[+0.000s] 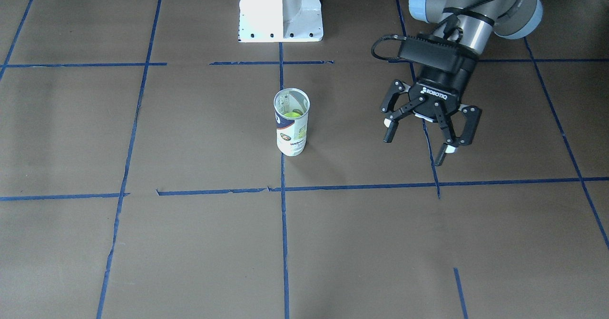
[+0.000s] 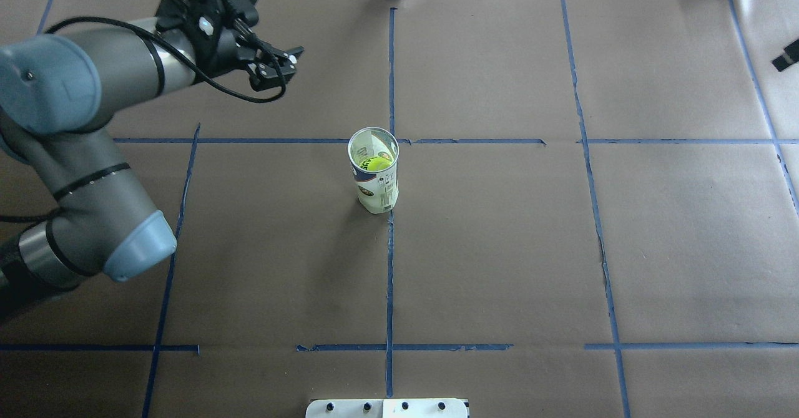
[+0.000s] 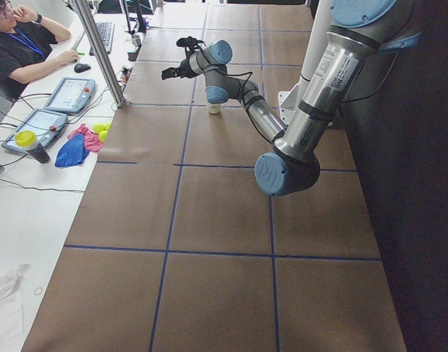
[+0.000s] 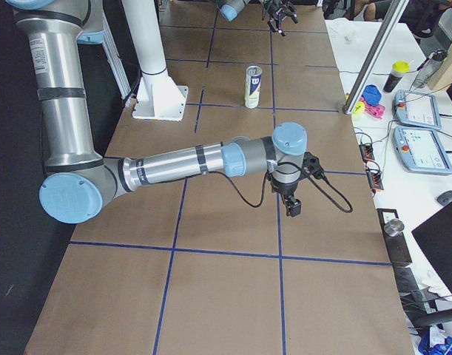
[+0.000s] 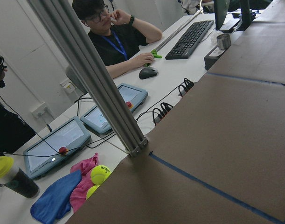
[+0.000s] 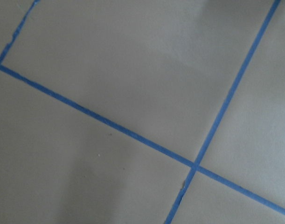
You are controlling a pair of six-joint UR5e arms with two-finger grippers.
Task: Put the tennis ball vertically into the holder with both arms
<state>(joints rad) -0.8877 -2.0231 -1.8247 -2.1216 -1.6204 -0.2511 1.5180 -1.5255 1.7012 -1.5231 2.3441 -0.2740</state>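
Observation:
The holder is a white-labelled can standing upright near the table's middle, mouth up; it also shows in the overhead view and the right view. The tennis ball lies inside it below the rim, yellow-green in the overhead view. My left gripper is open and empty, raised above the table well to the can's side. My right gripper points down at bare table far from the can; its jaws are open.
The white pedestal base stands behind the can. Blue tape lines cross the brown table cover. Beyond the far edge are spare balls and cloths, a metal post and a seated operator.

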